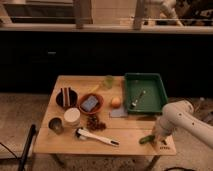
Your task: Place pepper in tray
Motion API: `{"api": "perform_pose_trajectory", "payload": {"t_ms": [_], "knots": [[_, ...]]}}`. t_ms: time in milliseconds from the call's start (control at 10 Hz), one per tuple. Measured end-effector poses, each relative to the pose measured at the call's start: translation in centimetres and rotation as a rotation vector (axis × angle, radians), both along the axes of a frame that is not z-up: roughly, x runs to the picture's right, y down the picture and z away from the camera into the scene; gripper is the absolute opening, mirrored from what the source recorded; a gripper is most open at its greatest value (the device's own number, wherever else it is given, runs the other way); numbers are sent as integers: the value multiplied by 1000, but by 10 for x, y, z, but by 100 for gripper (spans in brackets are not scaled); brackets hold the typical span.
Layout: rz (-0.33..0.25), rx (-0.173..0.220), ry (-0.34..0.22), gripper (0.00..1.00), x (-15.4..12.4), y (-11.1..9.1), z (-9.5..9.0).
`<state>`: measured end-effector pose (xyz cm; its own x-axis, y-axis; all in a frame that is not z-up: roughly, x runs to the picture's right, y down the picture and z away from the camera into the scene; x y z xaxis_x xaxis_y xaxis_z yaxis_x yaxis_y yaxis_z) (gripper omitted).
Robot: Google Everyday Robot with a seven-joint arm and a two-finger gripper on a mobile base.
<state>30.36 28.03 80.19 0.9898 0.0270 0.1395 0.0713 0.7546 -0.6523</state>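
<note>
Pepper [147, 139], light, glossy, likely slippery, sits at worktop [125, 136] front beside end effector [159, 136] (open or closed: cannot tell); grasp mid-length, crosswise.

The tray [152, 85] sits at the far right of the table [100, 136], with a spoon [137, 98] lying inside it. The pepper [147, 139] lies on the wood in front of the tray's near rim, outside it. The gripper [157, 135] is low just right of the pepper, also in front of the tray; whether they touch cannot be told. An orange fruit [116, 102] rests just left of the tray.
</note>
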Motion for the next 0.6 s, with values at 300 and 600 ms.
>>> {"api": "perform_pose_trajectory", "payload": {"t_ms": [300, 600], "knots": [[1, 4, -1, 9, 1, 1, -3], [3, 31, -4, 9, 0, -2, -15]]}}
